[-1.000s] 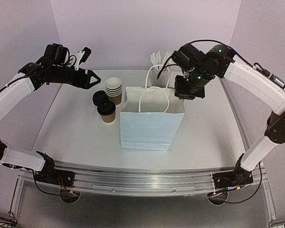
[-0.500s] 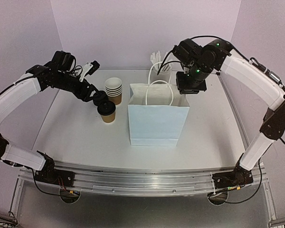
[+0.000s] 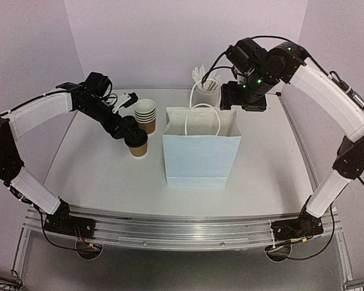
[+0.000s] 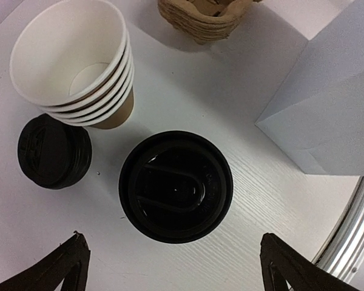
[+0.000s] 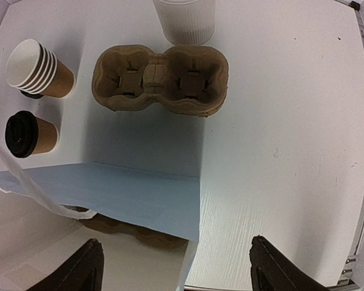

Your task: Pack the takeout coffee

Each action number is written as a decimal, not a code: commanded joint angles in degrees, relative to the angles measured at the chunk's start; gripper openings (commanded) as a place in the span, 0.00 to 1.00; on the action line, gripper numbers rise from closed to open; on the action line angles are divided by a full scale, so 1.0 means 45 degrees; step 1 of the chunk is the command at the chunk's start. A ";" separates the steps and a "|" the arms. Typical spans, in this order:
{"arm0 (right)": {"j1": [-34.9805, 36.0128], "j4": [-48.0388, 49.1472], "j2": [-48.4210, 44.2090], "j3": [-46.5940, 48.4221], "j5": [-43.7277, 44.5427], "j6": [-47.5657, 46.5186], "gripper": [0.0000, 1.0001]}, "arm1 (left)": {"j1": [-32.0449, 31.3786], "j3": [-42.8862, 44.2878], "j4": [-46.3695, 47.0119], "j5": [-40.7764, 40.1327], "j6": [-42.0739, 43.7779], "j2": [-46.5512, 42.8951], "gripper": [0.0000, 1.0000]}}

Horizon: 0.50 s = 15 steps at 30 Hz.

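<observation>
The takeout coffee [image 3: 136,143] is a small brown paper cup with a black lid [image 4: 176,187], standing upright left of the pale blue paper bag [image 3: 201,151]. My left gripper [image 3: 126,125] hovers just above and behind it. Its jaws are open wide, with both fingertips at the bottom corners of the left wrist view [image 4: 176,270], and the lid lies between and ahead of them, untouched. My right gripper [image 3: 242,100] hangs open over the bag's back right corner [image 5: 177,260], holding nothing. The coffee [image 5: 27,134] also shows in the right wrist view.
A nested stack of brown cups [image 3: 145,113] and a pile of black lids [image 4: 53,150] sit right behind the coffee. A cardboard cup carrier [image 5: 161,80] lies behind the bag, and another [image 5: 133,233] shows inside it. A white ribbed holder [image 3: 204,92] stands at the back.
The left gripper swung right and down to over the lidded cup, and its jaws spread wider. The right gripper opened, let go of the bag and drew back. The bag now stands square.
</observation>
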 commanded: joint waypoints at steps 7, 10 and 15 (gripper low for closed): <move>-0.0021 0.0110 -0.0848 -0.0162 -0.0062 -0.0273 0.78 | 0.0151 -0.0709 0.1538 0.3275 0.6067 0.0564 0.97; -0.0016 0.0329 -0.1130 -0.0421 -0.0042 -0.0315 0.78 | 0.0143 -0.0712 0.1747 0.3390 0.6468 0.0984 0.93; -0.0029 0.0814 -0.1384 -0.0739 -0.0289 -0.0402 0.78 | 0.0148 -0.0779 0.2573 0.2830 0.6271 0.1288 0.90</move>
